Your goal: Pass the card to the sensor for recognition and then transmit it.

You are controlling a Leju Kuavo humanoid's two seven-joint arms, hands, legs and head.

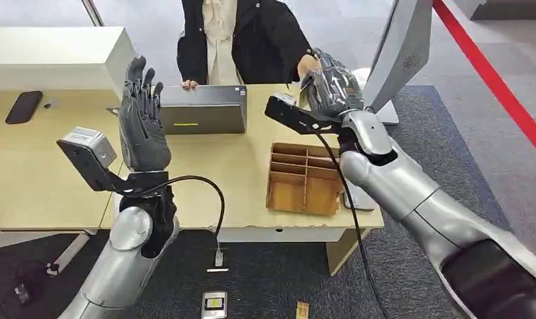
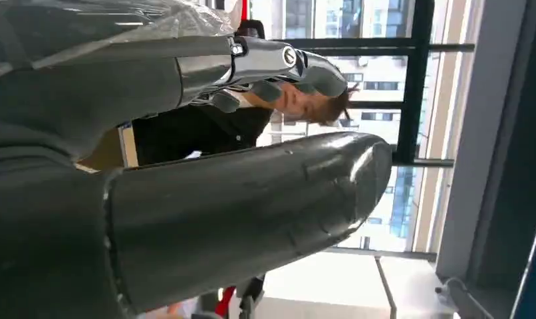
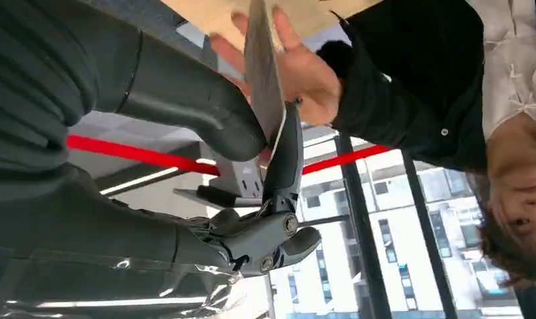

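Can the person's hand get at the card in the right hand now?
Probably yes. The card is pinched in the right hand, its free end sticking out against the person's hand, nothing between them.

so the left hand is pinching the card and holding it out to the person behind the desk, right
Not the left. The right hand pinches the card by the person's hand, as the right wrist view shows. The left hand is raised, holding nothing.

On the desk (image 1: 39, 179) a divided wooden box (image 1: 304, 178) stands near the front edge, to the right. Behind it and to the left stands an open laptop (image 1: 204, 109). A phone (image 1: 24, 107) lies far left. A person (image 1: 242, 40) stands behind the desk, beyond the laptop.
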